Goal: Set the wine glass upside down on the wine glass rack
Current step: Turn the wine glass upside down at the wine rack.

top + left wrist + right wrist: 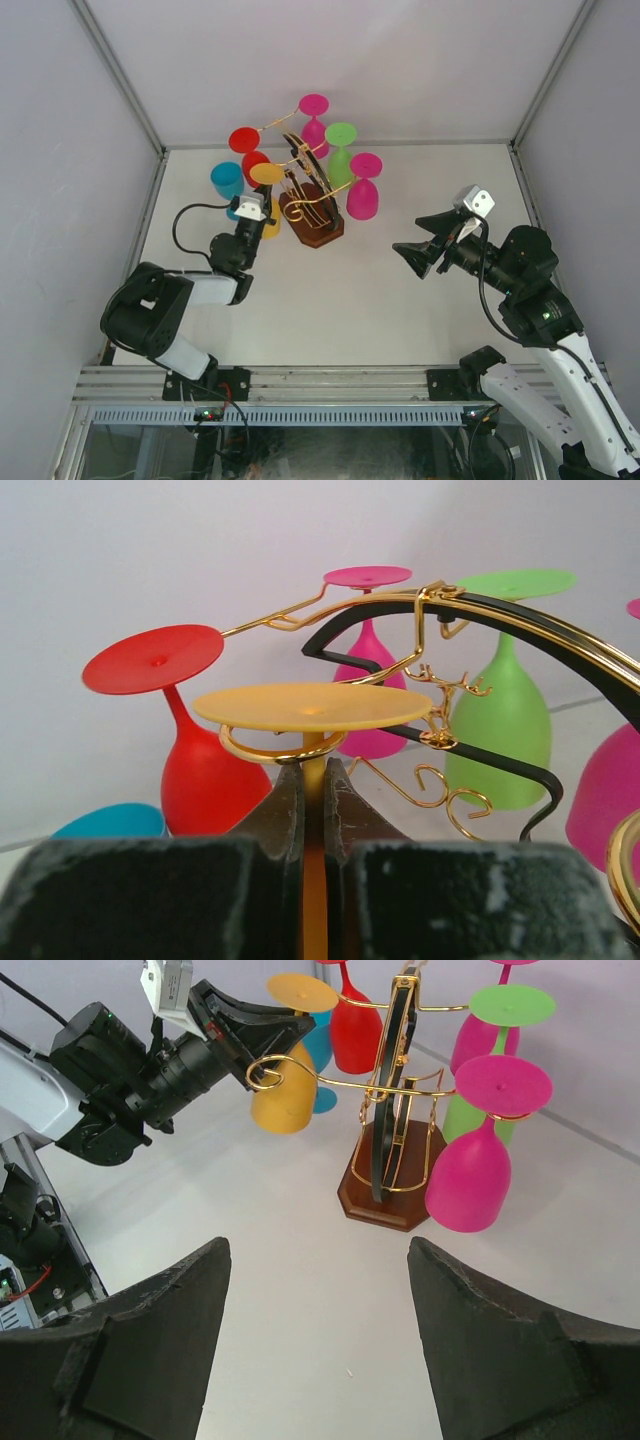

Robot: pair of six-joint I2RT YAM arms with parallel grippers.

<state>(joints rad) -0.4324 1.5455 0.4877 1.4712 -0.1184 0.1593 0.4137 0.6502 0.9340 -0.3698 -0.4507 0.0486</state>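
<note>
walls: pale grey | table: white | rails: aluminium | light: even

From the left wrist, the left gripper hides the yellow wine glass below its stem, and all but a sliver of the blue glass. The right edge cuts a magenta glass. Whether the yellow foot touches the wine glass rack is unclear.

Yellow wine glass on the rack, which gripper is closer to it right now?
Left. The left gripper is shut on the stem of the yellow wine glass, just below its foot. The right gripper hangs open, well apart, to the right of the wine glass rack.
</note>
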